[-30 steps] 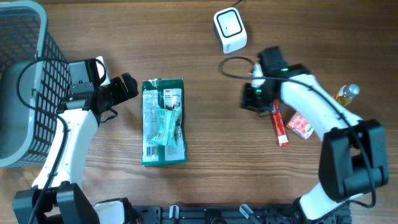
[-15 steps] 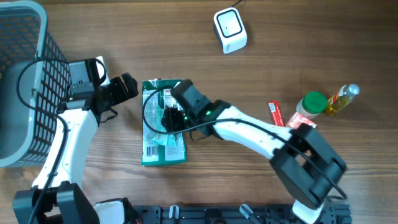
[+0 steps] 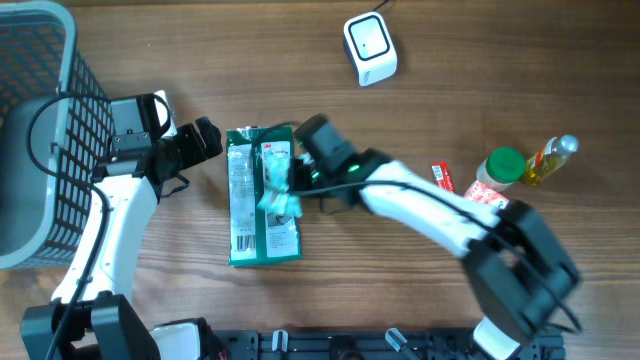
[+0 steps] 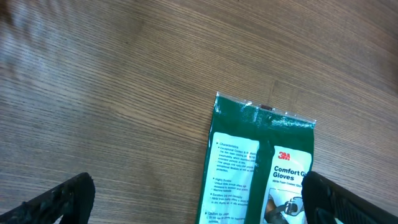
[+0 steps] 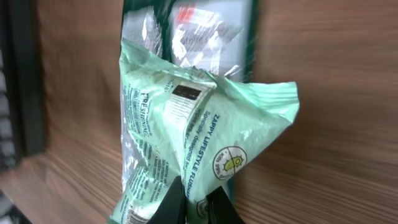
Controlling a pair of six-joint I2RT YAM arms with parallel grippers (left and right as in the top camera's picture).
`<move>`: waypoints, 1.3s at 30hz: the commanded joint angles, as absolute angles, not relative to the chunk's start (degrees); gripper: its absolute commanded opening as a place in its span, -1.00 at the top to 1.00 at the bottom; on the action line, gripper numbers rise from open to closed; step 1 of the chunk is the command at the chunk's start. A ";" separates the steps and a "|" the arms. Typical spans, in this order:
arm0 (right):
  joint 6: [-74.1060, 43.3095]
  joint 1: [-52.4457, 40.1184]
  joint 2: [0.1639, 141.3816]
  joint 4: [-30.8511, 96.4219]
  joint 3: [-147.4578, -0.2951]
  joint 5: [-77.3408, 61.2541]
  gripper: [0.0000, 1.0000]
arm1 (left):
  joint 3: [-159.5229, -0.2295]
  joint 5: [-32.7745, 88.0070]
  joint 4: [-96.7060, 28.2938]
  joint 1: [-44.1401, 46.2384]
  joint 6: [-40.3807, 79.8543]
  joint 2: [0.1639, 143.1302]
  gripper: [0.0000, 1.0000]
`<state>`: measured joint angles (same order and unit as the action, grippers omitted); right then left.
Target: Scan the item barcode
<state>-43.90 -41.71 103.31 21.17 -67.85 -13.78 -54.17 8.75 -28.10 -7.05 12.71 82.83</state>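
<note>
The right hand [image 5: 198, 202] pinches the edge of the light green wipes packet [image 5: 193, 118], just over the dark green gloves pack [image 3: 245, 225] on the table [image 3: 480, 60]. The left hand [image 3: 208, 139] stands wide open beside that pack.

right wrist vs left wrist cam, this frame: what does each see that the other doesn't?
Right wrist only: the grip. The right end effector is shut on the lower edge of a pale green wipes pouch, whose printed face is turned to the camera.
Left wrist only: the left end effector, wide open and holding nothing, plus readable 3M Comfort Gloves print.
Both: the dark green gloves pack lying on the wooden table.
</note>
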 commanded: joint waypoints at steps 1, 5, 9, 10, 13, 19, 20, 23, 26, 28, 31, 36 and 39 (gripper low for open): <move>-43.35 -36.38 99.11 26.81 -67.81 -12.03 0.91 | -54.43 8.45 -27.94 -7.31 11.97 82.59 -1.00; -43.55 -33.50 100.97 29.12 -65.17 -9.43 0.91 | -54.43 8.45 -27.94 -7.31 11.99 82.59 -1.00; -43.51 -33.50 103.20 25.26 -61.28 -7.81 0.46 | -54.43 8.45 -27.94 -7.31 11.99 82.59 -1.00; -43.48 -33.50 103.31 25.41 -61.14 -7.22 0.43 | -54.43 8.45 -27.94 -7.31 11.99 82.56 -1.00; -43.29 -33.43 103.50 24.97 -61.10 -7.03 -0.02 | -54.43 8.45 -27.94 -7.31 11.99 82.56 -1.00; -41.95 -30.52 98.59 24.99 -65.43 -14.85 0.00 | -54.43 8.45 -27.94 -7.31 11.99 82.56 -1.00; -41.93 -30.20 98.04 24.99 -65.43 -16.71 0.15 | -54.43 8.45 -27.94 -7.31 11.99 82.59 -1.00; -42.02 -30.72 98.24 25.02 -64.42 -18.31 0.84 | -54.43 8.45 -27.94 -7.31 11.99 82.56 -1.00; -42.19 -32.12 99.31 23.94 -62.37 -18.31 0.91 | -54.43 8.45 -27.94 -7.31 11.99 82.59 -1.00; -42.13 -32.42 100.88 23.75 -62.11 -18.33 0.91 | -54.43 8.45 -27.94 -7.31 11.99 82.56 -1.00; -41.95 -33.01 104.53 21.28 -62.11 -20.32 0.91 | -54.43 8.45 -27.94 -7.31 11.99 82.59 -1.00; -42.17 -33.41 112.99 18.00 -62.11 -23.03 0.91 | -54.43 8.45 -27.94 -7.31 11.99 82.59 -1.00; -41.93 -33.56 116.75 17.98 -62.11 -23.66 0.92 | -54.43 8.45 -27.94 -7.31 11.99 82.59 -1.00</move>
<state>-42.24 -33.15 112.44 17.52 -63.02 -22.57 -54.17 8.78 -28.10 -7.05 12.71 82.83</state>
